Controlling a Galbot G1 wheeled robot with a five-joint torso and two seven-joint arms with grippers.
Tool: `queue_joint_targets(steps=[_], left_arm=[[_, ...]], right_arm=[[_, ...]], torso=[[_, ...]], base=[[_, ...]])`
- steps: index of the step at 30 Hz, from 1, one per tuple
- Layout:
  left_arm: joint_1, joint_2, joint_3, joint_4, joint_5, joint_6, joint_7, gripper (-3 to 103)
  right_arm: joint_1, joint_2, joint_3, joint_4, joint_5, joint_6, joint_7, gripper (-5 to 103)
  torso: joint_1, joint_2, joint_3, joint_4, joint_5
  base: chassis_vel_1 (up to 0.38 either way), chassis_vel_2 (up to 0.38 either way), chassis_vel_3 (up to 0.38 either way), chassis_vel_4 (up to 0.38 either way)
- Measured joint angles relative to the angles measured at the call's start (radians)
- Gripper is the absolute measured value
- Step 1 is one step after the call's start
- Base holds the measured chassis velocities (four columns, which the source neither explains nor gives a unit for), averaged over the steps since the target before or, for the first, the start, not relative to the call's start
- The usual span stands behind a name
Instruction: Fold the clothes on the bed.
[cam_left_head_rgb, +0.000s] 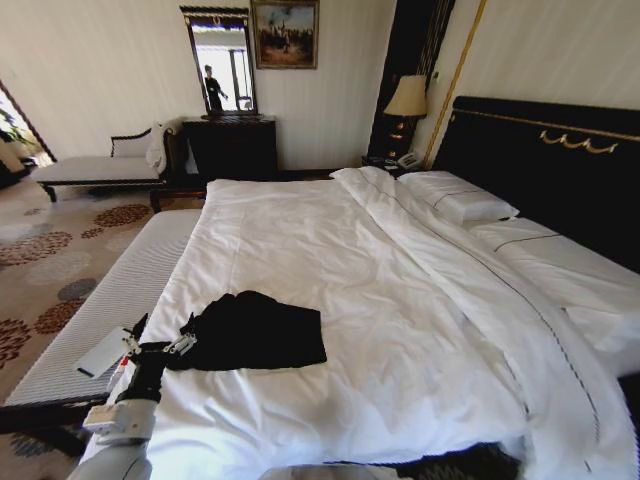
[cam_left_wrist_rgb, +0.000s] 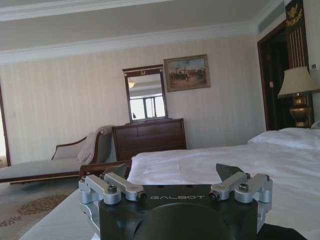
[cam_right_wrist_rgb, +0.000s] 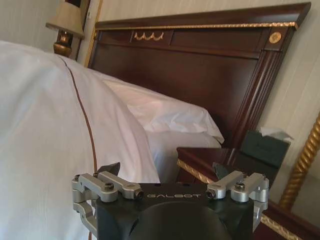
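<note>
The clothes are one black T-shirt (cam_left_head_rgb: 255, 330), lying crumpled on the white duvet of the bed (cam_left_head_rgb: 330, 240) near its front left part. My left gripper (cam_left_head_rgb: 162, 335) is low at the shirt's left edge, by the side of the bed. In the left wrist view the left gripper (cam_left_wrist_rgb: 175, 171) is open, with nothing between its fingers. My right gripper (cam_right_wrist_rgb: 165, 170) is also open and holds nothing. It sits beside the duvet's hanging side (cam_right_wrist_rgb: 45, 130), facing the dark wood headboard (cam_right_wrist_rgb: 190, 70).
A grey striped bench (cam_left_head_rgb: 110, 290) runs along the bed's left side, with a flat white item (cam_left_head_rgb: 103, 352) on it. A chaise (cam_left_head_rgb: 95, 168), a dark dresser (cam_left_head_rgb: 230, 148) and a lamp (cam_left_head_rgb: 407, 98) stand at the back. A nightstand (cam_right_wrist_rgb: 205, 165) holds a tissue box (cam_right_wrist_rgb: 265, 146).
</note>
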Motion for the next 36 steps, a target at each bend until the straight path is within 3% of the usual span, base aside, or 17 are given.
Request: queue_joint_targets(steps=[14,22,36], left_arm=[[-0.002,0.008,-0.002,-0.019,0.008,0.021,-0.012,100],[0.002,-0.013,-0.003,-0.015,0.012,0.021,-0.012,100],[0.006,-0.023,0.002,-0.012,0.023,0.017,-0.011,100]], right_arm=[[-0.089,-0.008,0.047,0.423,0.072,-0.133,0.153,100],[-0.073,-0.007,0.017,0.573,-0.003,-0.134,0.161,100],[-0.045,0.044,-0.043,0.675,-0.024,-0.156,0.153,100]], torso=[[0.000,0.000,0.000,-0.0001,-0.0002],[0.000,0.000,0.000,0.0002,0.0000],[0.000,0.000,0.000,-0.0001,0.0001]], base=[[0.000,0.000,0.000,0.000],[0.000,0.000,0.000,0.000],[0.000,0.000,0.000,0.000]])
